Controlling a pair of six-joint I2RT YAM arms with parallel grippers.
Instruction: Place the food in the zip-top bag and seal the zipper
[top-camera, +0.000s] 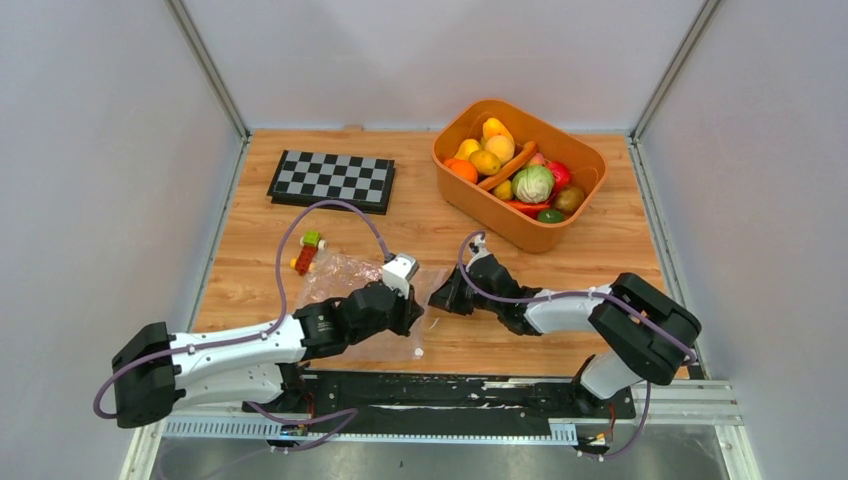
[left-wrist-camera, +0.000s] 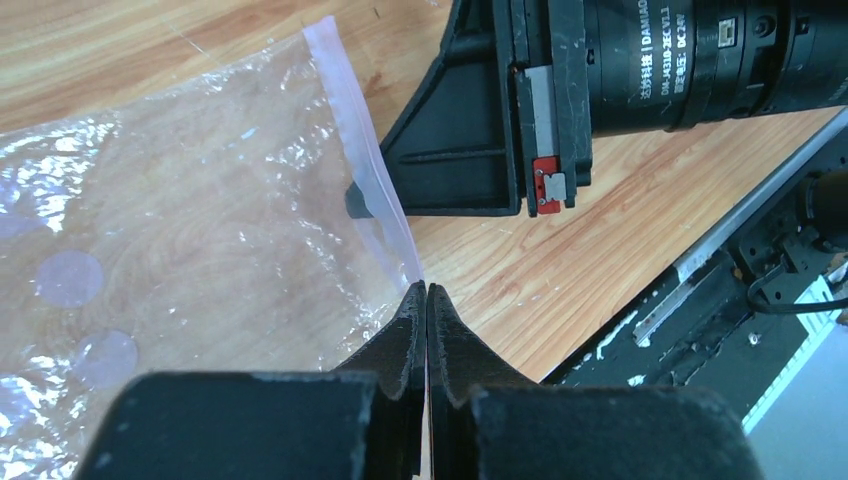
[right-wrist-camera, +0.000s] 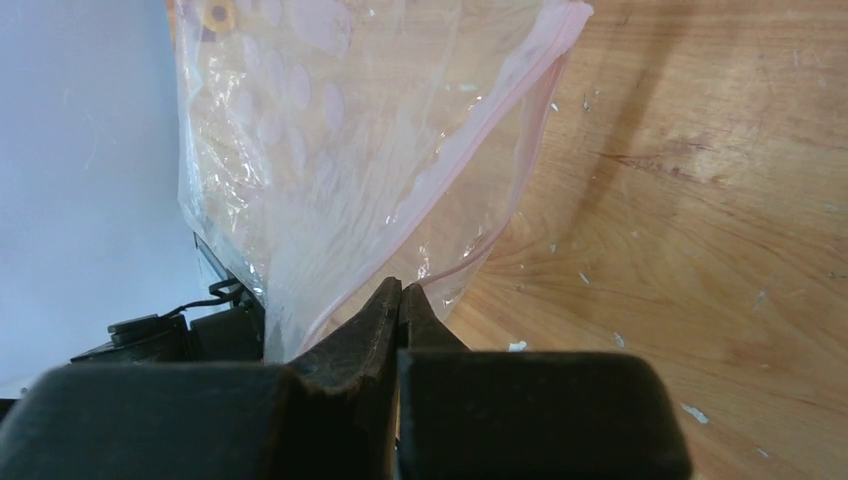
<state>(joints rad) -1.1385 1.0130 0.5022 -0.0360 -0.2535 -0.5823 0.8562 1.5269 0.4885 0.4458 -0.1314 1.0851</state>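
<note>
Top external view: bag (top-camera: 342, 278) lies on the wooden table (top-camera: 610, 250) with its mouth edge lifted, between the toy blocks (top-camera: 307, 252) and the two grippers. Its mouth edge faces right, toward the grippers, and its body extends left toward the blocks. The exact outline is hard to trace because the film is clear.

Left wrist view:
- Zipper (left-wrist-camera: 362, 140) is a thin, straight, whitish strip. Its long axis runs from the upper frame edge down to the fingertips.
- Left gripper (left-wrist-camera: 427, 295) has its jaws pressed together, clamped on the near end of the zipper edge.
- Bag film is transparent, crinkled and glossy, with pale round dots. Wood grain shows through it.
- One dark tip of the right gripper shows at the zipper, farther along the strip.

Right wrist view:
- Right gripper (right-wrist-camera: 401, 293) has its jaws together, pinching the bag's mouth edge.
- The film stands up from the table ahead of the fingers. The pinkish zipper line slants from the fingertips to the upper right.

Food (top-camera: 515, 170), glossy and rounded, sits heaped in the orange plastic tub (top-camera: 505, 228) at the far right, well apart from the bag. A checkerboard (top-camera: 332, 180) lies flat at the far left.
</note>
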